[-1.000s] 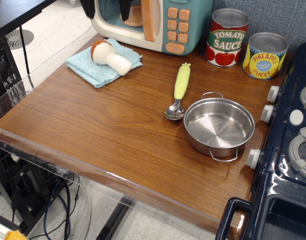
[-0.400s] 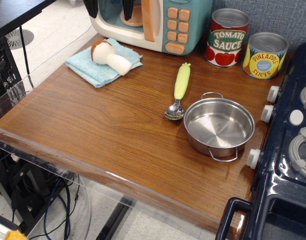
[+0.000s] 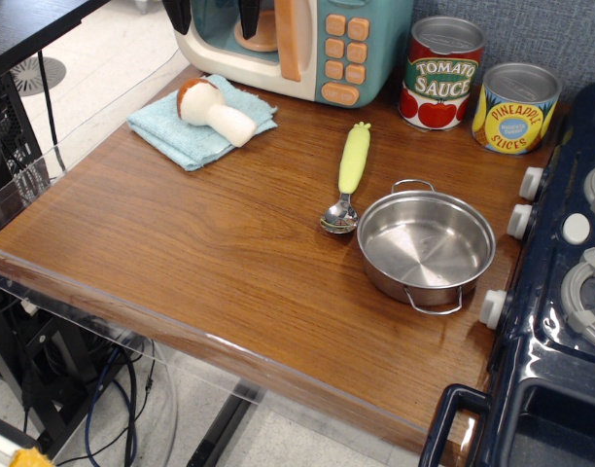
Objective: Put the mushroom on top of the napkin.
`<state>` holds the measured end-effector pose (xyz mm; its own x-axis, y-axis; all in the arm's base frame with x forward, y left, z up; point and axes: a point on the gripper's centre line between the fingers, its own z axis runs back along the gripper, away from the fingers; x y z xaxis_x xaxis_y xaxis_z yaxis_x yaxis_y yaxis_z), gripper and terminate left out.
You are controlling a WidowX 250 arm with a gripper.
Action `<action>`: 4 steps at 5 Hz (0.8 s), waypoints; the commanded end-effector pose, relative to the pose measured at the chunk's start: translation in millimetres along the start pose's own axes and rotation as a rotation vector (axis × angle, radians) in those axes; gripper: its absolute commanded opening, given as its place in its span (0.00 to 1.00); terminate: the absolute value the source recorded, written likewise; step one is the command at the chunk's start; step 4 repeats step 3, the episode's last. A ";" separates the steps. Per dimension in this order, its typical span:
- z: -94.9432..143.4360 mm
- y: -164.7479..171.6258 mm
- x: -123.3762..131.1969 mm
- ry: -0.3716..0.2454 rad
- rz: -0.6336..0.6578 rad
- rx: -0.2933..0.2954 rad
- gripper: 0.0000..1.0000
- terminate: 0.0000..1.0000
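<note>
The mushroom, with a reddish-brown cap and cream stem, lies on its side on the light blue napkin at the back left of the wooden table. My gripper hangs at the top edge of the view, above the mushroom and in front of the toy microwave. Its two dark fingertips stand wide apart with nothing between them. Only the finger ends show; the arm is out of view.
A toy microwave stands behind the napkin. A tomato sauce can and a pineapple can stand at the back right. A green-handled spoon lies beside a steel pot. A toy stove borders the right.
My gripper fingers have risen slightly and shifted a little right, away from the mushroom. The mushroom and napkin have not moved.
</note>
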<state>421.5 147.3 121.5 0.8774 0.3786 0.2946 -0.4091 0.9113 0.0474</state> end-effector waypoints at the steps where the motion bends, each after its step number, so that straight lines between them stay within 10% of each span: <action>1: 33.5 0.2 -4.9 -0.071 0.003 -0.004 1.00 0.00; 2: 33.5 0.2 -4.9 -0.071 0.003 -0.004 1.00 0.00; 3: 33.5 0.2 -4.9 -0.071 0.003 -0.004 1.00 1.00; 4: 33.5 0.2 -4.9 -0.071 0.003 -0.004 1.00 1.00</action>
